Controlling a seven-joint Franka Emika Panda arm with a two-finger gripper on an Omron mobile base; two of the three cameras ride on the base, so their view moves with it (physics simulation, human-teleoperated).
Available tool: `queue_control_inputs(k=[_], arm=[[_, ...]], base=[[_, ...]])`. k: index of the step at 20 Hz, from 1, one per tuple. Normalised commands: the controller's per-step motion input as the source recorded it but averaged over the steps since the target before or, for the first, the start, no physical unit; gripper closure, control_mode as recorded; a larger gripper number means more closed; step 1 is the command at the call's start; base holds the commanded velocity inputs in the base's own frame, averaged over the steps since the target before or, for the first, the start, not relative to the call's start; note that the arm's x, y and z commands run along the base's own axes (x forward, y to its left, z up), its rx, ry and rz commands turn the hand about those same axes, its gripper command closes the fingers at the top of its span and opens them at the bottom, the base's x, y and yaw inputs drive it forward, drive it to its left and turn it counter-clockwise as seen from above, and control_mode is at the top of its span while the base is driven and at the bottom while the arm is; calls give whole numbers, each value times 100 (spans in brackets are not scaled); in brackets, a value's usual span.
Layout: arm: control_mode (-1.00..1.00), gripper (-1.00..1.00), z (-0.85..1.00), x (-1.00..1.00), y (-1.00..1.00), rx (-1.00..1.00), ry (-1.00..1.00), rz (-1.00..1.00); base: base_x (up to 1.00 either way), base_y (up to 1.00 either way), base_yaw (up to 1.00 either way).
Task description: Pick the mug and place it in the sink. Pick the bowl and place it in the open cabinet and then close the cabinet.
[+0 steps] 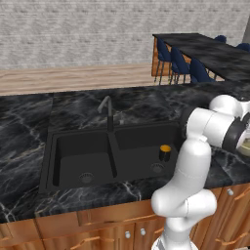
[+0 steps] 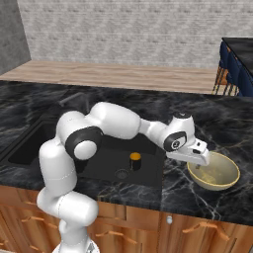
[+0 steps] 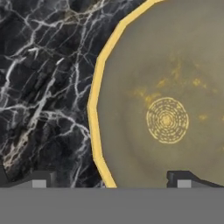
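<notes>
The small dark mug (image 1: pixel 165 153) with its orange top stands upright in the right basin of the black sink (image 1: pixel 73 156), near the drain. It shows there in the right base view too, mug (image 2: pixel 135 161) in sink (image 2: pixel 150 165). The wide olive-beige bowl (image 2: pixel 214 172) sits on the marble counter to the right of the sink. My gripper (image 2: pixel 198 164) hangs open at the bowl's left rim. In the hand view the gripper (image 3: pixel 111 180) straddles the rim of the bowl (image 3: pixel 166 118), one fingertip (image 3: pixel 39 180) over the counter, the other over the bowl's inside. The cabinet is in view below the counter.
A slim dark faucet (image 1: pixel 108 114) rises behind the sink. Black marble counter (image 1: pixel 29 127) spreads all round. Wooden drawers with round knobs (image 1: pixel 128 234) run below. A dark dining table with blue chairs (image 1: pixel 195 58) stands far back right.
</notes>
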Motion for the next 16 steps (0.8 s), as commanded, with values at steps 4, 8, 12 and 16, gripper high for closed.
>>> queue_control_inputs(k=[4, 8, 12, 16], arm=[[-100, -100, -31, 6, -4, 0, 0, 0], [-100, -100, -29, 10, -21, 0, 2, 0], [-100, 100, -6, 4, -14, 0, 1, 0], [-100, 100, 0, 0, 0, 0, 0, 0]], base=[[0, 0, 0], [0, 0, 0], [0, 0, 0], [0, 0, 0]])
